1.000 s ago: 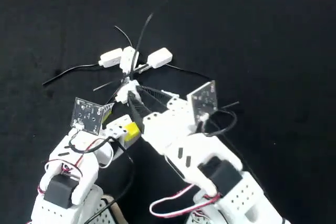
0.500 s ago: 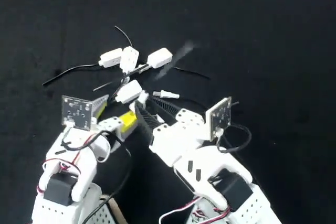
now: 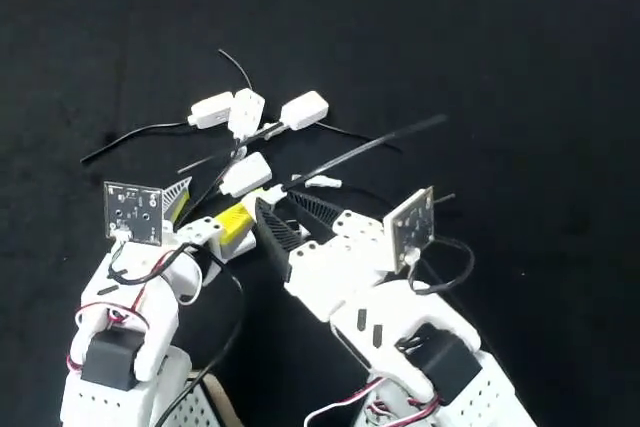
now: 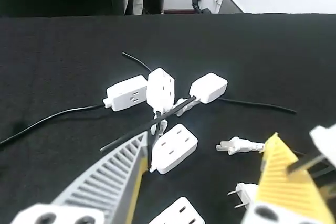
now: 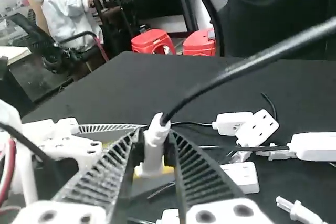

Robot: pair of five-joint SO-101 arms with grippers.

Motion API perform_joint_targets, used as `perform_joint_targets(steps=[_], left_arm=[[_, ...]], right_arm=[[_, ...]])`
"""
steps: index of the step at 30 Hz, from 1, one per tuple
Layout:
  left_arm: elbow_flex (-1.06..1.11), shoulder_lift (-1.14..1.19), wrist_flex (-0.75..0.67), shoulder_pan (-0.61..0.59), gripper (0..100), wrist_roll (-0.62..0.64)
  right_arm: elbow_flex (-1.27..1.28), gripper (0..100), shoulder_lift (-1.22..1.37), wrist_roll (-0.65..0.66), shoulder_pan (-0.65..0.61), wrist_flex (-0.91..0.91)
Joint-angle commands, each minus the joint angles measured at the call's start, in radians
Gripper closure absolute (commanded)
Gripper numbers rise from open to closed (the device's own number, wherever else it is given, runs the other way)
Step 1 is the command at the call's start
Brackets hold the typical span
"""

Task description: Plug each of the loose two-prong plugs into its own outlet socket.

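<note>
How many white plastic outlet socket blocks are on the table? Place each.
5. Three white plastic socket blocks cluster farthest away. A fourth block lies nearer; a fifth block, partly cut off, is nearest the left wrist camera. More may be hidden.

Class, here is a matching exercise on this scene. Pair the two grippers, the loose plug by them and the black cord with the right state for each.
Things:
A. right gripper
B. left gripper
C. loose plug
D. black cord

States:
1. lying on the table, unplugged
2. open, empty
3. raised in the air
4. shut on the held plug

Pairs: A-4, B-2, C-1, D-3
</note>
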Motion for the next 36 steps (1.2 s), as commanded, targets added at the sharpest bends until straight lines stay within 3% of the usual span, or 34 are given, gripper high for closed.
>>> perform_joint_targets(steps=[1, 9, 15, 24, 29, 36], left_arm=[[-0.058, -0.006, -0.051, -0.025, 66, 0.014], [-0.027, -0.005, -0.049, -0.053, 66, 0.008], [0.027, -0.005, 0.026, -0.084, 66, -0.199], [0.157, -0.005, 0.150, -0.481, 66, -0.571], [0.243, -0.005, 0.150, -0.615, 66, -0.617], [0.286, -0.005, 0.186, -0.662, 66, -0.612]], right_arm=[[-0.033, 98.7, 0.005, 0.041, -0.023, 0.066], [-0.099, 98.7, 0.007, 0.083, -0.023, 0.143], [-0.117, 98.7, 0.044, 0.091, 0.000, 0.101], [-0.278, 98.7, 0.576, 0.126, 0.060, 0.057], [-0.317, 98.7, 0.906, 0.124, 0.060, -0.072], [-0.397, 98.7, 1.150, 0.100, 0.057, -0.097]])
